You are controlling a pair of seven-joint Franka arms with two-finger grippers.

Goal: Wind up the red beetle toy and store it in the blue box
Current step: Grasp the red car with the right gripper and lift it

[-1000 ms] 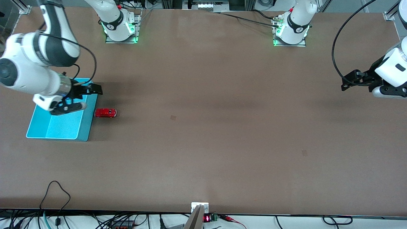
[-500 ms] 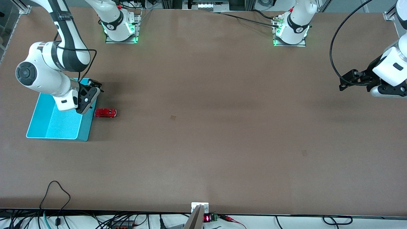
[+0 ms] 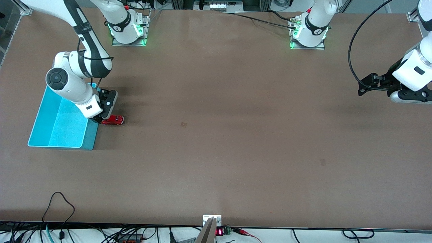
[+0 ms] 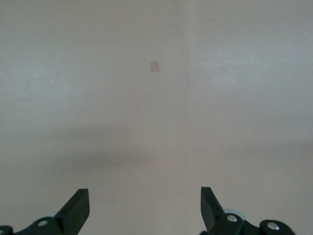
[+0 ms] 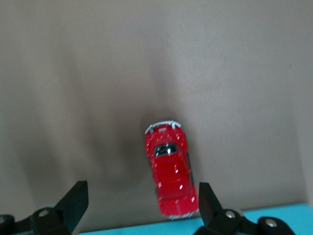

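The blue box (image 3: 62, 125) sits open-topped on the table (image 3: 216, 152) toward the right arm's end, and of the task's things it reaches nearest to the front camera. Just beside its wall, on the side toward the table's middle, the red beetle toy (image 3: 114, 119) rests on its wheels on the bare table top, outside the box.

The right gripper (image 3: 101, 118) hangs low over the end of the toy that faces the box. In the right wrist view its jaws stand wide, with the red beetle toy (image 5: 170, 174) lying lengthwise in the gap between the two fingertips (image 5: 75, 200) and touching neither. A strip of the blue box (image 5: 205, 226) shows just past the toy's nearer bumper, under the gripper.

The left gripper (image 3: 368, 84) waits in the air over the table top at the left arm's end, well apart from toy and box. The left wrist view shows its jaws spread wide too, fingertips (image 4: 78, 208) apart with only bare table and a small pale patch (image 4: 154, 66) between and ahead of them.
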